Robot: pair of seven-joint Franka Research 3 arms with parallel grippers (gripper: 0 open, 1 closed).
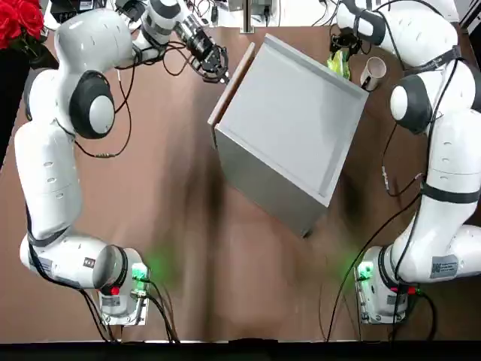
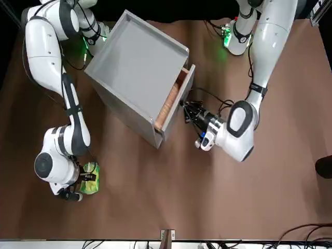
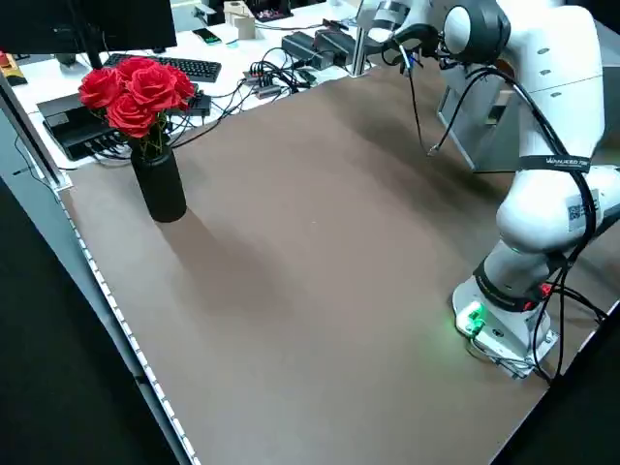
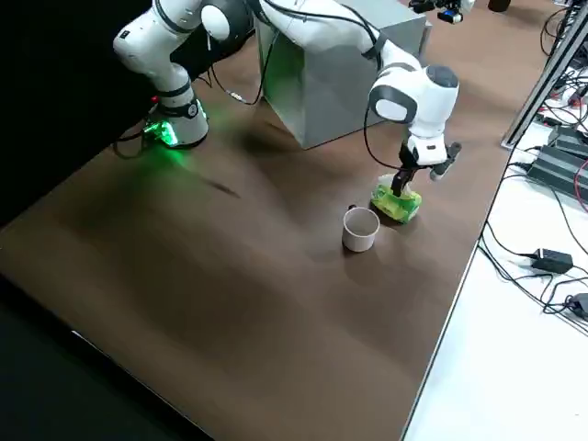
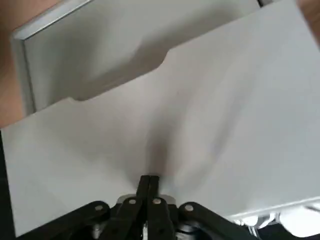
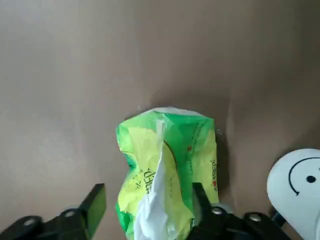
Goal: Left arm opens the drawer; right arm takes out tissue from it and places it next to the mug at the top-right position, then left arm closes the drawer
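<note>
Tissue (image 6: 165,175) lies by the mug (image 4: 360,228) near the surface's corner, between the spread right end effector (image 6: 147,210); left end effector (image 5: 148,192), pressed together, faces the drawer (image 2: 174,104), not fully closed

- The cabinet (image 1: 289,128) fills the table's (image 1: 188,248) far middle and blocks passage between the two arms.
- Drawer (image 2: 174,106) sticks out slightly on the cabinet's left; the left gripper (image 1: 216,68), fingers together, crowds that front.
- Far right corner is tight: tissue (image 4: 397,203) and mug (image 4: 360,229) lie just beside each other, right gripper (image 6: 150,210) spread around the tissue.
- The table's near half lies open.
- Vase of roses (image 3: 145,126) stands at the far-left edge.
</note>
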